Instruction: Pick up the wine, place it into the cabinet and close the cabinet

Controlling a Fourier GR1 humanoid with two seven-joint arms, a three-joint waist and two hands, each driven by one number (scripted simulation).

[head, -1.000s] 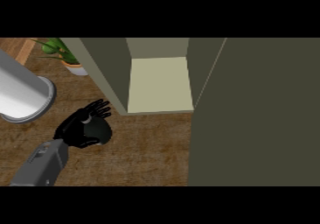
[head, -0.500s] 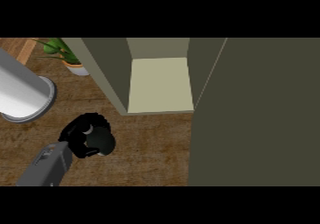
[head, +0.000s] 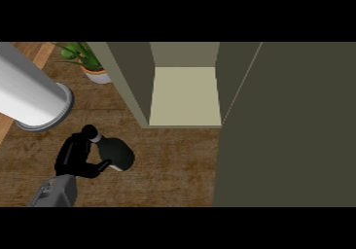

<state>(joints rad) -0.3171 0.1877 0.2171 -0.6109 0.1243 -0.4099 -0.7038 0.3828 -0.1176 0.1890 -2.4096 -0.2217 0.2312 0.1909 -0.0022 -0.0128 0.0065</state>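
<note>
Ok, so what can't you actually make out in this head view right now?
- Right hand: not in the head view at all.
- Wine bottle: dark, partly wrapped by the black left hand; its label and full shape are hidden.
- Cabinet: its upper part is cut off by the top edge.
- Counter: its right side is hidden by the open door.
- White cylinder: cut off by the left edge.

A single head view looks steeply down onto the wooden counter [head: 159,170] from above. A grey forearm [head: 55,193] enters from the lower edge at the left, while the open cabinet [head: 185,92] and its door [head: 295,121] fill the upper middle and right. A potted plant [head: 87,61] sits at the top left.
</note>
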